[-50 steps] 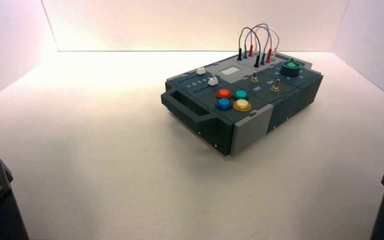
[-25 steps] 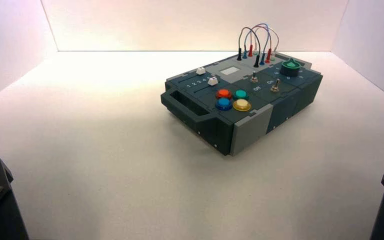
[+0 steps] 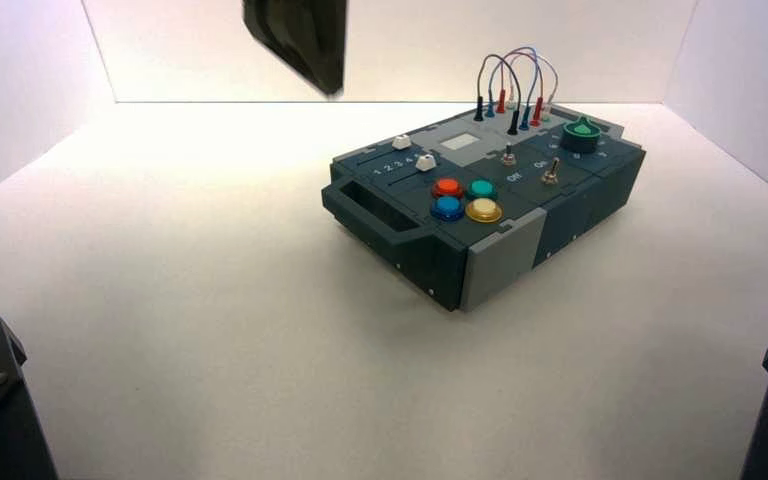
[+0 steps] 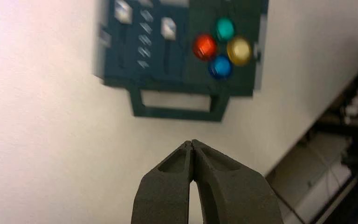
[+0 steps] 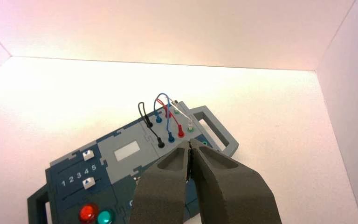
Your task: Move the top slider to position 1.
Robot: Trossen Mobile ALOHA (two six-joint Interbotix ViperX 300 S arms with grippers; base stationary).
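Compared with the earlier high views, a dark, tapered gripper, the left gripper (image 3: pixel 332 92), has come into the upper part of the picture, beyond the box's slider end and above the surface. The angular grey-and-teal box (image 3: pixel 505 190) and its parts look unmoved. The left gripper's fingers are closed together with nothing between them. The right gripper (image 5: pixel 189 142) waits in the air on its own side, its fingers also together and empty.

The top slider, a small white blocky knob (image 3: pixel 401 142) on a dark grooved track, sits beside the numeral 5, at the end away from the dark carrying handle (image 4: pixel 177 113). Its goal is the small white printed numeral 1 (image 5: pixel 64 183), nearest that handle, so it probably needs the full run of the track; the task looks barely begun.

The likely next move is to bring the closed tips down behind the knob and push it toward the handle. The 2 white knobs are alike and close together, so a small sideways error could catch the lower white slider knob (image 3: pixel 426 162) instead. Tips held too high could skim over the top; pressed too low, they could scrape the panel or shove the whole box. Letting contact slip early could strand the knob near 2 or 3.
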